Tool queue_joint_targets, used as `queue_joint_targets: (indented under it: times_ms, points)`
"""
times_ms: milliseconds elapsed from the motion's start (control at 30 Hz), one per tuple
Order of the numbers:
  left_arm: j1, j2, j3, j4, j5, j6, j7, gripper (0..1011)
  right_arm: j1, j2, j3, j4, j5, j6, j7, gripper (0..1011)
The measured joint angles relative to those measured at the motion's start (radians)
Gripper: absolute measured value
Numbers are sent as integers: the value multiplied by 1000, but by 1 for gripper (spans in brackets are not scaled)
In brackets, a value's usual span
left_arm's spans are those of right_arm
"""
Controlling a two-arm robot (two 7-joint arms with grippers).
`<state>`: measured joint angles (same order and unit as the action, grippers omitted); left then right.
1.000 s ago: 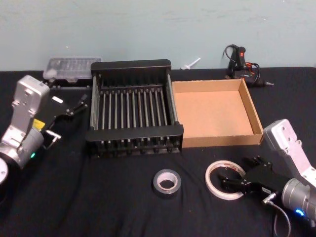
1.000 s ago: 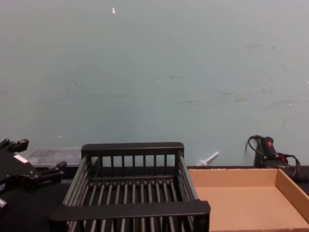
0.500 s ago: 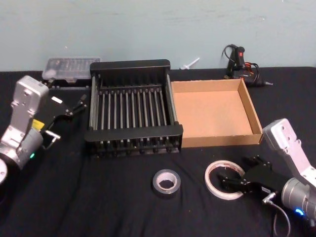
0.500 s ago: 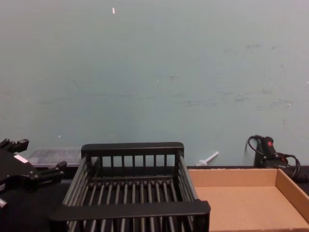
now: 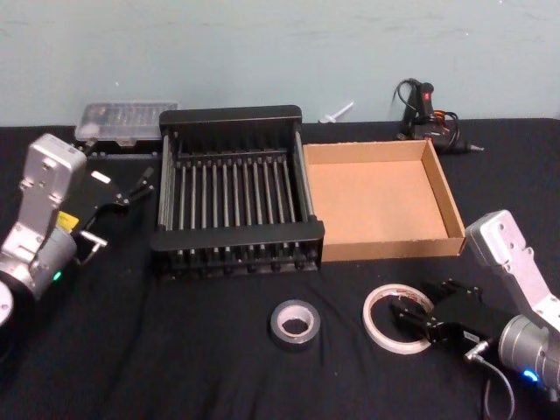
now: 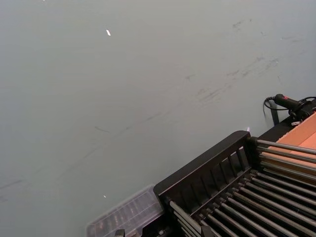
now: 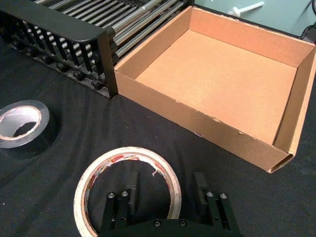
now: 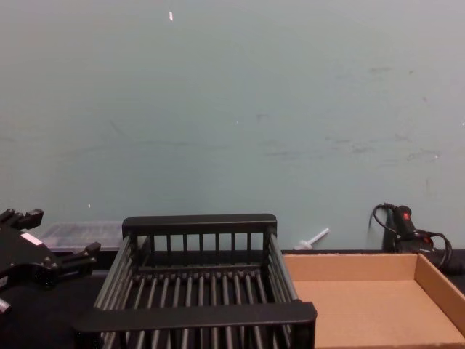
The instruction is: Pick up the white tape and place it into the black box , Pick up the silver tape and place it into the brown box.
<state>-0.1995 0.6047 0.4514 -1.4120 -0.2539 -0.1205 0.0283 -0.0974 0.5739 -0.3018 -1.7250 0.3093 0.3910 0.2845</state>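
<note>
Between the right gripper's [image 7: 167, 190] spread fingers sits the near rim of the wide, flat white tape roll [image 7: 128, 190]; bare black cloth [image 7: 59, 89] separates it from the small grey-silver tape roll [image 7: 22, 129].

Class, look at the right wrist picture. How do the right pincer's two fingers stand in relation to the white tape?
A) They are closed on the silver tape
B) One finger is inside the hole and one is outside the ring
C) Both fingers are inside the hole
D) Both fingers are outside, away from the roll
B: the right pincer is open, with one finger inside the hole of the white tape and the other outside its band.
</note>
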Motion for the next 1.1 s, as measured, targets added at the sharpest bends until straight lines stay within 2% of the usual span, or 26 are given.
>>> queue_joint_targets:
  times_ms: [400,467,533,667,733,1100]
  points:
    - [0,0,0,0,0,0,0,1001,0,0,0,0,1,0,-1,358]
    - [0,0,0,0,0,0,0,1001,0,0,0,0,1,0,-1,252]
    - [0,0,0,0,0,0,0,1001,0,0,0,0,1,0,-1,231]
    - [0,0,0,0,0,0,0,1001,0,0,0,0,1,0,-1,113]
    - [0,0,0,0,0,0,0,1001,0,0,0,0,1,0,-1,87]
    - [0,0,0,0,0,0,0,1001,-1,-1,4,0,1,-2,3,87]
